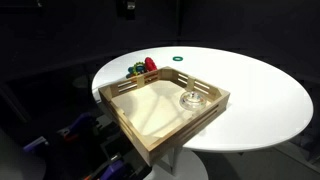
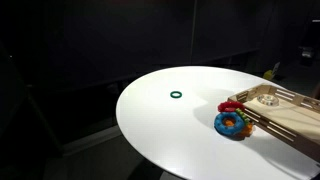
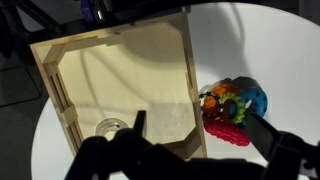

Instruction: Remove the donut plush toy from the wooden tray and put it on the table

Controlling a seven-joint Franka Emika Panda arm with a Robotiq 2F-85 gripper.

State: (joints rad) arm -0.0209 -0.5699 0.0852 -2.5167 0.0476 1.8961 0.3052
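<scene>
A small see-through ring lies inside the wooden tray (image 1: 120, 95) near its side wall. In the wrist view it sits at the lower left (image 3: 108, 128) of the tray (image 3: 120, 45). My gripper (image 3: 200, 128) is open and empty, high above the tray. One finger is over the tray floor and the other over the table (image 1: 250, 90) beside the toy cluster. The tray shows at the right edge of an exterior view (image 2: 290, 115).
A red, green and yellow toy cluster (image 3: 232, 105) lies on the table against the tray's outer wall and shows in both exterior views (image 1: 141, 68) (image 2: 232, 122). A thin dark green ring (image 2: 177, 96) lies further out on the table (image 1: 178, 58). The surroundings are dark.
</scene>
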